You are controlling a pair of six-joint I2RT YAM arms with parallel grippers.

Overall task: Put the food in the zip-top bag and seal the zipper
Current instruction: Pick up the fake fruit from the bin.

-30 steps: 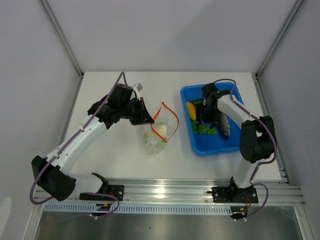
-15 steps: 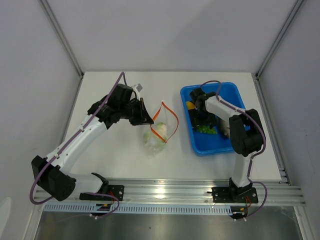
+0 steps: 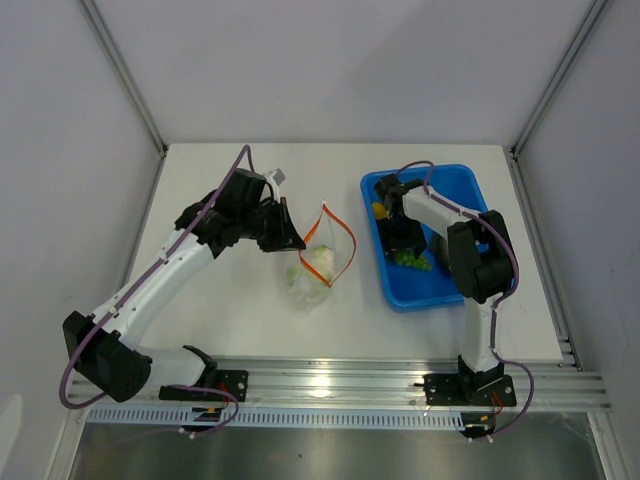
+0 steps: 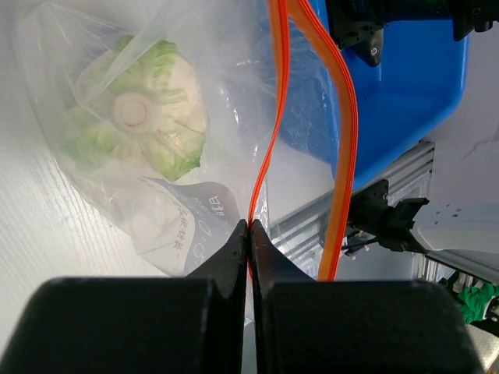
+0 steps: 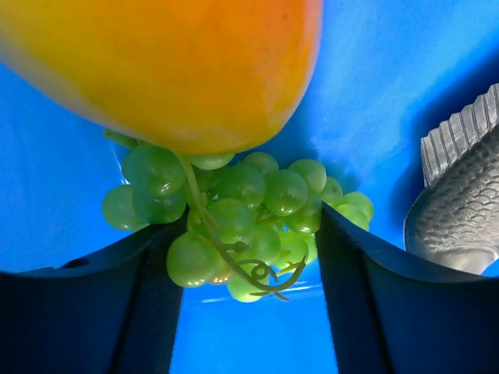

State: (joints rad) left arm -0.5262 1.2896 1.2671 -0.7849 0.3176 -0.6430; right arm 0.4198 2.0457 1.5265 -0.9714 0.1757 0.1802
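My left gripper (image 3: 296, 243) is shut on the near side of the orange-red zipper (image 4: 274, 117) and holds the mouth of the clear zip-top bag (image 3: 312, 285) open. In the left wrist view its fingertips (image 4: 249, 226) pinch the strip. A white round piece with green leaves (image 4: 144, 117) lies inside the bag. My right gripper (image 3: 405, 247) is down in the blue tray (image 3: 440, 295). Its jaws press both sides of a green grape bunch (image 5: 242, 210) that rests on the tray floor. A yellow-orange piece (image 5: 179, 62) lies just beyond the grapes. A grey fish (image 5: 460, 202) lies to the right.
The tray stands right of the bag, and its wall (image 4: 413, 86) shows close behind the open mouth. The metal rail (image 3: 330, 385) runs along the near table edge. White walls close in the table's left, far and right sides.
My right gripper has lowered in the tray and settled over the grapes. The left gripper and the bag have not moved.
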